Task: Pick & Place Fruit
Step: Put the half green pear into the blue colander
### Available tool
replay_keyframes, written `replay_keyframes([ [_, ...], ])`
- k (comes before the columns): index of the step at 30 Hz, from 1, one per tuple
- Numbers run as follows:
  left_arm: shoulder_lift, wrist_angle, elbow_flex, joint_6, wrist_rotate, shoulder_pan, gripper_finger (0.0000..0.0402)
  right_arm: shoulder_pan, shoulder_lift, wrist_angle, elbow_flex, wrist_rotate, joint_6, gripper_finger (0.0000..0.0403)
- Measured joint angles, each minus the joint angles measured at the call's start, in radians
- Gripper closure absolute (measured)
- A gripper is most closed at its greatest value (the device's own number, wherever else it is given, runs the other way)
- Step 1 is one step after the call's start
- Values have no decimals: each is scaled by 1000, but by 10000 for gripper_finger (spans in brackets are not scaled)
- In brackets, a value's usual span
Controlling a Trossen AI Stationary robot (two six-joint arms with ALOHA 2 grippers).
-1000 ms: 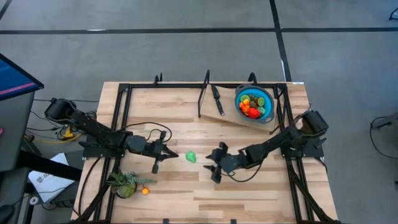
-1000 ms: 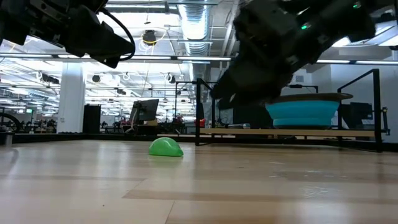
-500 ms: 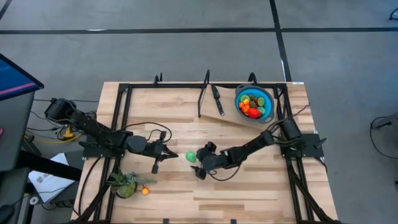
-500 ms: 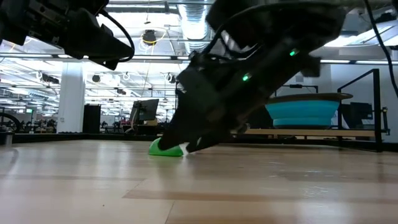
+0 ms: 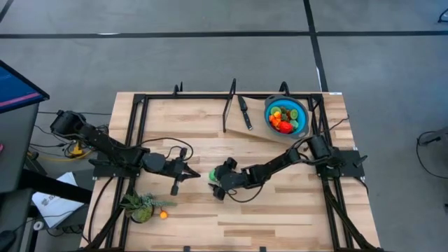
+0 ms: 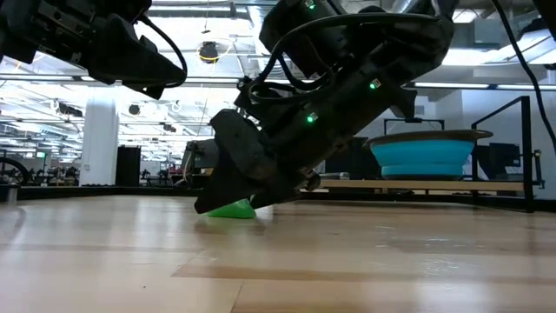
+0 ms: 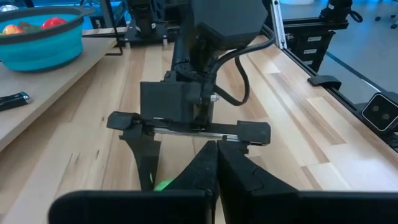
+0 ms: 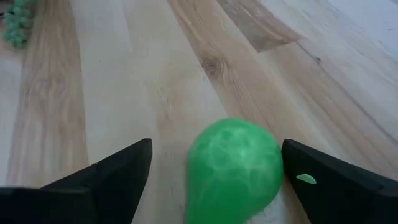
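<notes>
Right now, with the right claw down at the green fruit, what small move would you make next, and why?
Probably close the right claw: its open fingers already stand on either side of the green fruit, which lies on the table. The blue bowl is where it likely goes afterwards. The left claw waits shut nearby.

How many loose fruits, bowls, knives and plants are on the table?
Loose fruits: 2, a green fruit and an orange fruit
Bowl: 1
Knife: 1
Plant: 1
Total: 5
</notes>
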Motion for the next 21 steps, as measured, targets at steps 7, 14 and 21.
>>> replay_keyframes([
  [7, 0, 0, 0, -1, 0, 0, 401, -2, 1, -26, 0, 5, 1, 121],
  [14, 0, 0, 0, -1, 0, 0, 402, -3, 2, -27, -2, 5, 3, 195],
  [21, 0, 0, 0, -1, 0, 0, 402, 6, -6, -31, -2, 0, 4, 205],
])
